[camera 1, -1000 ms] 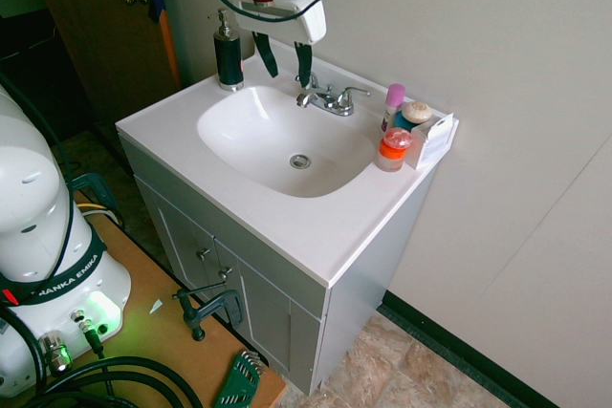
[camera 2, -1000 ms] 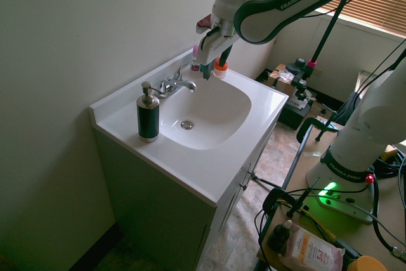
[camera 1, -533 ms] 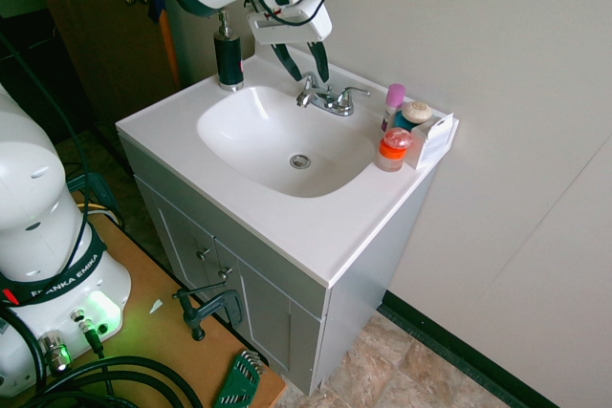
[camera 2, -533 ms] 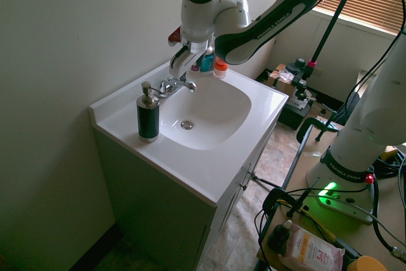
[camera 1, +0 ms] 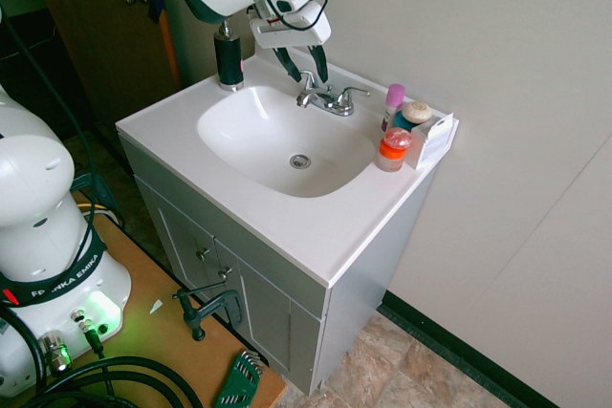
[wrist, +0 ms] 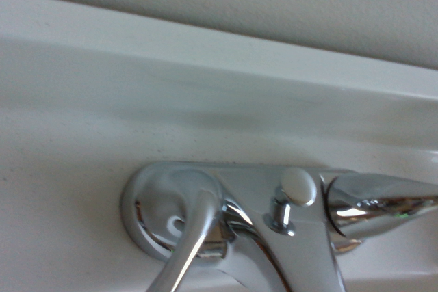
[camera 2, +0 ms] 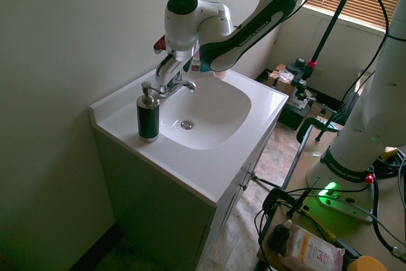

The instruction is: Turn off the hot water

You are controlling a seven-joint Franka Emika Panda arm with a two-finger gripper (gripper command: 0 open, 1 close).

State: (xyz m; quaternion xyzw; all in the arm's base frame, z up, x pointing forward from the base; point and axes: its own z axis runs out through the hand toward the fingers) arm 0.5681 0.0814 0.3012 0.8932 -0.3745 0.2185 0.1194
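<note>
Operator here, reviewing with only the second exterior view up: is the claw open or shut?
Observer: Open. In the first exterior view the claw shows its two fingers spread apart, near the viewer's-left lever.
Operator: Anything on the faucet base that I'm missing?
Observer: The wrist view shows a small round-topped knob standing on the chrome faucet base.
Operator: And what sits with the bottles at the sink's far end?
Observer: A white box, beside the orange-banded jar.

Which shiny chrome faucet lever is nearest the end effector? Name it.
The lever nearer the black soap dispenser; the end effector hangs by it, not by the other lever.
</note>
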